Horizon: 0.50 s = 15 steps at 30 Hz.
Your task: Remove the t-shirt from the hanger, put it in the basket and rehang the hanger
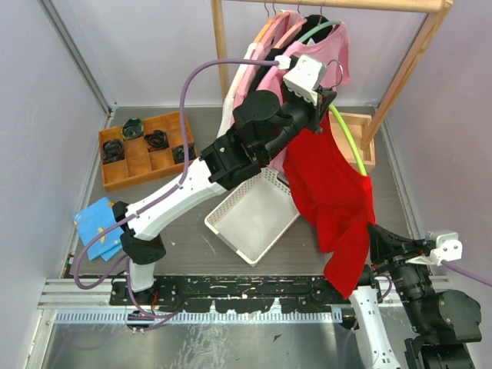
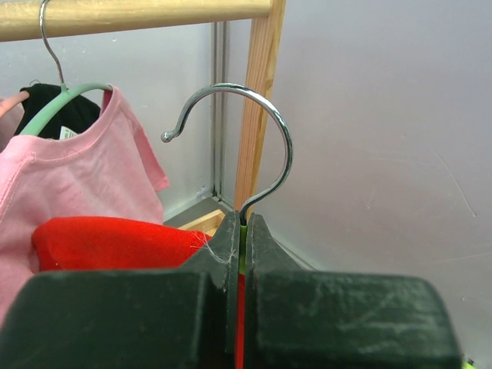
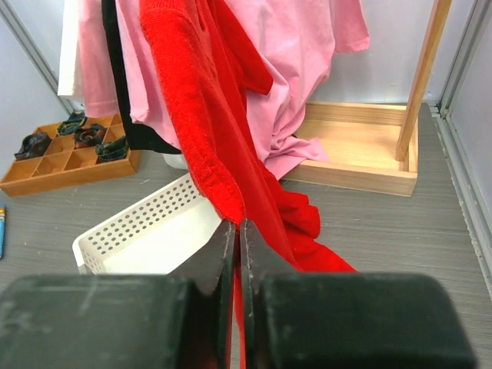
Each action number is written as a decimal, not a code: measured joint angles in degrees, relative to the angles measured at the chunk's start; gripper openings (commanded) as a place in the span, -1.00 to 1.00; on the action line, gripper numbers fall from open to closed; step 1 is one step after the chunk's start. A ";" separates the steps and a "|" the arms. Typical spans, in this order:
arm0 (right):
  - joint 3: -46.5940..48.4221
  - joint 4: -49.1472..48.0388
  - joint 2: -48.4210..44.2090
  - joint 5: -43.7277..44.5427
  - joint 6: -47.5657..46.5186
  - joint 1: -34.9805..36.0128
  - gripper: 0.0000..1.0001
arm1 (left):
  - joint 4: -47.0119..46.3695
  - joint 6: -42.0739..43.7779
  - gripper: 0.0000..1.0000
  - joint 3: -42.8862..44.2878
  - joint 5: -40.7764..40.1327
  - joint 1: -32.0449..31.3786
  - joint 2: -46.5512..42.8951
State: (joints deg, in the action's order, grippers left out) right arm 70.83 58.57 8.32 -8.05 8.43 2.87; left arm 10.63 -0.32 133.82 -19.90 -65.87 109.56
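A red t-shirt (image 1: 330,192) hangs on a light-green hanger (image 1: 350,142) with a metal hook (image 2: 261,123), held off the rail. My left gripper (image 1: 323,100) is shut on the hanger's neck just below the hook (image 2: 244,223), with red cloth beside it (image 2: 108,242). My right gripper (image 1: 375,234) is shut on the shirt's side near the hanger's end, low at the right; the cloth stretches between the two grippers. In the right wrist view my right gripper (image 3: 236,227) pinches a fold of the red cloth.
A wooden rail (image 1: 338,4) holds pink (image 1: 330,46) and other shirts on hangers. A white perforated basket (image 1: 254,215) lies below the shirt. A wooden compartment tray (image 1: 142,150) stands at left, a shallow wooden box (image 1: 361,131) at right, a blue cloth (image 1: 100,223) near left.
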 measured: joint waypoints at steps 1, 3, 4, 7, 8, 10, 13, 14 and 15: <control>0.00 -0.04 0.33 -0.11 0.17 0.00 -0.98 | -0.02 0.00 -1.00 0.00 -0.02 0.00 0.00; 0.00 -0.07 0.79 -0.24 0.48 0.00 -0.99 | -0.02 0.00 -1.00 0.00 -0.09 0.00 0.00; 0.00 -0.02 0.92 -0.31 0.57 0.00 -0.99 | -0.02 0.00 -1.00 0.02 -0.17 0.02 0.00; 0.00 0.15 0.96 -0.83 1.07 0.00 -0.99 | 0.04 -0.04 -1.00 0.17 -0.42 0.07 0.00; -0.02 0.24 0.94 -1.11 1.42 0.00 -0.99 | 0.26 -0.11 -1.00 0.68 -0.57 0.07 0.15; -0.46 0.28 0.76 -1.86 2.54 -0.02 -0.99 | 0.31 -0.28 -1.00 1.60 -0.85 0.09 0.48; -2.03 0.70 -0.52 -2.86 4.02 -0.17 -0.99 | 0.48 -0.48 -1.00 3.21 -1.40 0.11 0.92; -2.54 1.16 -1.09 -3.23 4.50 -0.31 -0.99 | 0.55 -0.57 -1.00 3.85 -1.60 0.11 1.16; -2.93 1.81 -1.70 -3.50 5.05 -0.44 -0.99 | 0.55 -0.61 -1.00 4.59 -1.70 0.11 1.42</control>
State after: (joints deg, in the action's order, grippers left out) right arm 67.90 60.38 6.61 -11.55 13.47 2.44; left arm 11.18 -0.93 138.41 -21.61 -65.76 110.98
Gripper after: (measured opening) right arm 0.036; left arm 0.018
